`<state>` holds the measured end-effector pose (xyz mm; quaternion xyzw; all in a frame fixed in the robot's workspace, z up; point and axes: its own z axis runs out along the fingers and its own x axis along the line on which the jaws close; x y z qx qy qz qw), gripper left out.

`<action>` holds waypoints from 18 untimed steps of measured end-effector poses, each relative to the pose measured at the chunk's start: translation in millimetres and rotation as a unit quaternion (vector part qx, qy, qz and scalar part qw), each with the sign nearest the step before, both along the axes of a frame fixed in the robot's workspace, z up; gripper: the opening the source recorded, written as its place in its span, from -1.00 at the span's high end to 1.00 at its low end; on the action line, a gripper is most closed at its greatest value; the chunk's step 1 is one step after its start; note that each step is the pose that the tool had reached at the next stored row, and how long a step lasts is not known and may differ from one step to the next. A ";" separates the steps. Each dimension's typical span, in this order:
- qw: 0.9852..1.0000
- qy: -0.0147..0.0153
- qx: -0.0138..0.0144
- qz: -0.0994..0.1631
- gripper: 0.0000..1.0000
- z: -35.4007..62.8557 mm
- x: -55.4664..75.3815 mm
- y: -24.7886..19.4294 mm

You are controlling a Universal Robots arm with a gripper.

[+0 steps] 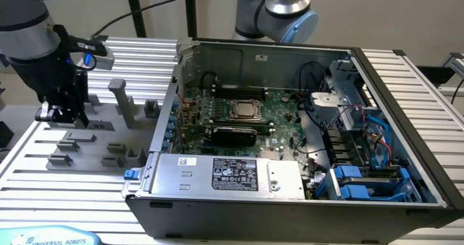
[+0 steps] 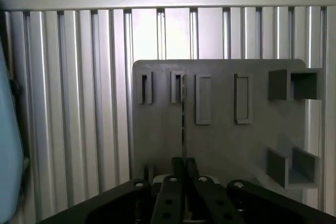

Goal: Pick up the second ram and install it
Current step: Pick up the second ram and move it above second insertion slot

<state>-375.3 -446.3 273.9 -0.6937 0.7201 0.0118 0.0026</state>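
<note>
Gripper (image 2: 184, 167) first: jaws are pinched down to a narrow gap, and a thin dark edge runs straight out from between the fingertips. I read that as the second ram (image 2: 184, 129), seen edge-on and clamped, its far end lined up with one of the narrow slot blocks on the gray fixture plate (image 2: 236, 145). Can't tell whether the stick is clear of that block or seated in it

In the exterior view I'm (image 1: 62, 113) low over the same fixture plate (image 1: 80, 144), on the slatted aluminium table (image 1: 43, 193), at roughly 9 o'clock from the open PC case (image 1: 290, 215). Stick itself is too thin for me to pick out there

Progress, my judgement:
- grasp: done, or as good as
- lift off the fixture: not confirmed
- carry over to the case: not done, well apart from it
- seating in the motherboard (image 1: 279, 112) at 3 o'clock from me: not done

Which slots on the board are already filled, I can't tell
</note>
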 end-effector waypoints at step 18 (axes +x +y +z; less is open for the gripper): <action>1.000 0.000 0.008 0.003 0.73 81.9 59.4 0.0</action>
